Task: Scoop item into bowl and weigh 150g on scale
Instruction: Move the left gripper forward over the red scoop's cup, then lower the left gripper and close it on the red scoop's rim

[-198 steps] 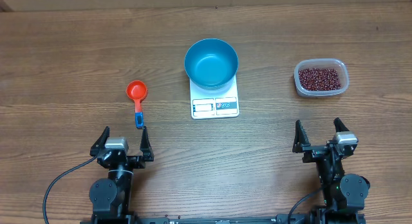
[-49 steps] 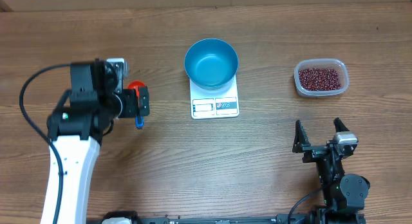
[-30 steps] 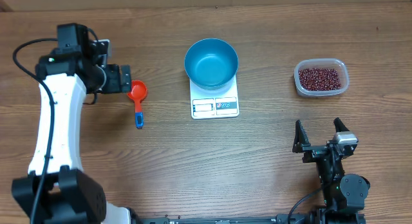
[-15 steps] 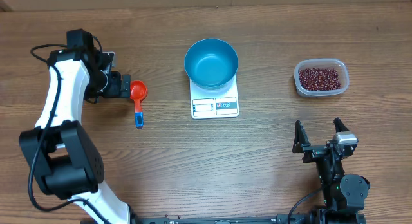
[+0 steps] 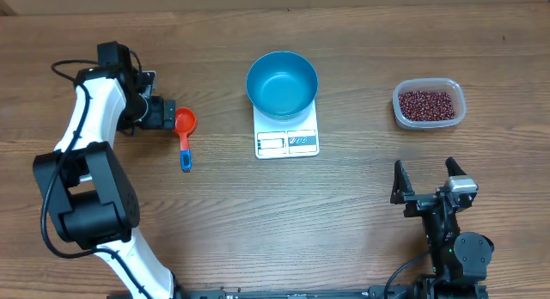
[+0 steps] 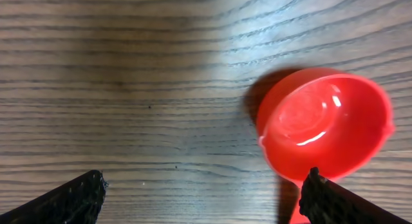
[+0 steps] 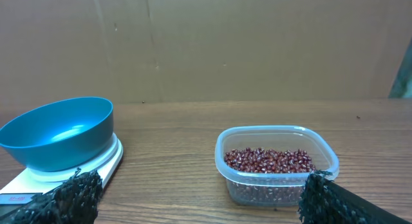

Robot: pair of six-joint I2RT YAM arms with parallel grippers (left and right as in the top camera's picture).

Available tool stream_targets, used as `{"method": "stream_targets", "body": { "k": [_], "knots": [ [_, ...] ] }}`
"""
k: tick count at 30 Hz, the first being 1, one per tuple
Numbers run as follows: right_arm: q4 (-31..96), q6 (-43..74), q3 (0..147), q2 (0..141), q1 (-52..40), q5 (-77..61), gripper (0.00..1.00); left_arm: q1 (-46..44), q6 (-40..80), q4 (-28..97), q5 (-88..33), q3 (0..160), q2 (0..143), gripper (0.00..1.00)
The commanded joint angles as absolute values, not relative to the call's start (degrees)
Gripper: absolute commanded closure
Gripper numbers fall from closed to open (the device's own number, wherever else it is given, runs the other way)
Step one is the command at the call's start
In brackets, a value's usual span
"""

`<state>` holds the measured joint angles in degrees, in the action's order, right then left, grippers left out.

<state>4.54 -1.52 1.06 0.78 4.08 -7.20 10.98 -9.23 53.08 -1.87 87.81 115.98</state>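
Left claw (image 6: 201, 185) is standing wide open and gripping nothing, its fingers pointing at the red cup of a scoop (image 5: 184, 123). In the left wrist view the cup is lying off to one side of the gap, close to one fingertip; whether they are touching cannot be told. Right claw (image 5: 423, 170) is also gaping wide and holding nothing, parked at the near edge of the worktop (image 5: 344, 230), well apart from everything else.

Beans (image 5: 427, 104) are lying in a loose heap inside a clear tub (image 5: 396, 101) at the right of the worktop, straight ahead of the right claw. None are showing in the bowl (image 5: 282, 84), which is sitting upright on the scale (image 5: 288, 142) at the middle of the worktop and overhanging its far end. Only the scale's front strip, with the display and buttons, is showing from above; the reading is too small to make out.

Left of the scale, the scoop is resting on the bare wood, its blue handle (image 5: 186, 157) pointing toward the robot. Tub, scale and scoop are all standing apart from one another.
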Motion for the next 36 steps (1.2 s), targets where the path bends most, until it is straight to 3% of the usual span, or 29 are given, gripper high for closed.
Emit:
{"method": "stream_targets", "body": {
  "k": [1, 10, 36],
  "knots": [
    [4.23, -1.5, 0.45, 0.19, 3.81, -6.92, 0.0, 10.02, -10.24, 52.51, 1.3, 89.25, 117.86, 0.0],
    [4.23, -1.5, 0.45, 0.19, 3.81, -6.92, 0.0, 5.87, -8.45, 48.51, 6.81, 89.25, 117.89, 0.01],
    [4.23, -1.5, 0.45, 0.19, 3.81, -6.92, 0.0, 5.65, -7.03, 47.51, 2.94, 89.23, 121.82, 0.0]
  ]
}}
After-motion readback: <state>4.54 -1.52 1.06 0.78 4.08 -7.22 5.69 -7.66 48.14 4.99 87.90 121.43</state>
